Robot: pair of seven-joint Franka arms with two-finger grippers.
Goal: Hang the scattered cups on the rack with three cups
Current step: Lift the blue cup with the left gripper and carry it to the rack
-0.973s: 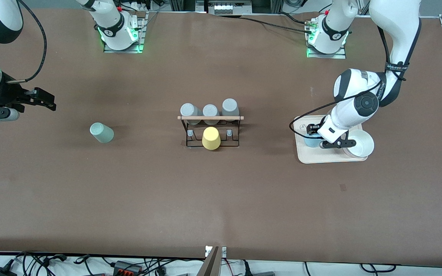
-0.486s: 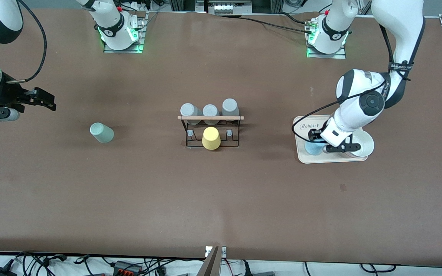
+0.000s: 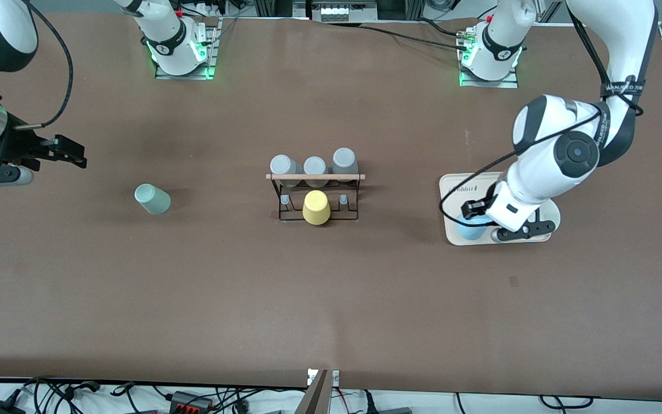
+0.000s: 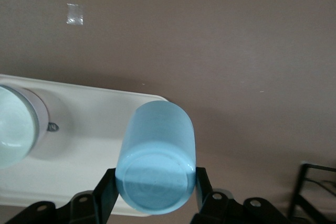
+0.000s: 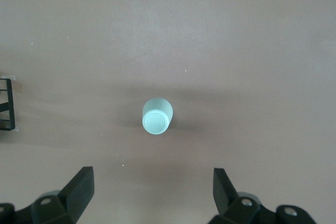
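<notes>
You're looking at a robotics lab: two arm bases (image 3: pixel 179 49) are bolted on plates to a wide brown surface (image 3: pixel 331 299), with cable bundles (image 3: pixel 135 397) and power strips along its near edge.

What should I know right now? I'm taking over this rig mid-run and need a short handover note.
Left gripper: shut on the light blue cup, over the cream tray at the left arm's end of the table.
Right gripper: open, empty, in the air above the table at the right arm's end, waiting.
Mint-green cup: on the table, untouched, toward the right arm's end.
Rack: mid-table, holding three grey cups and a yellow cup.
Done: blue cup grasped.
Left: hang the blue cup, then fetch and hang the mint-green one.
</notes>
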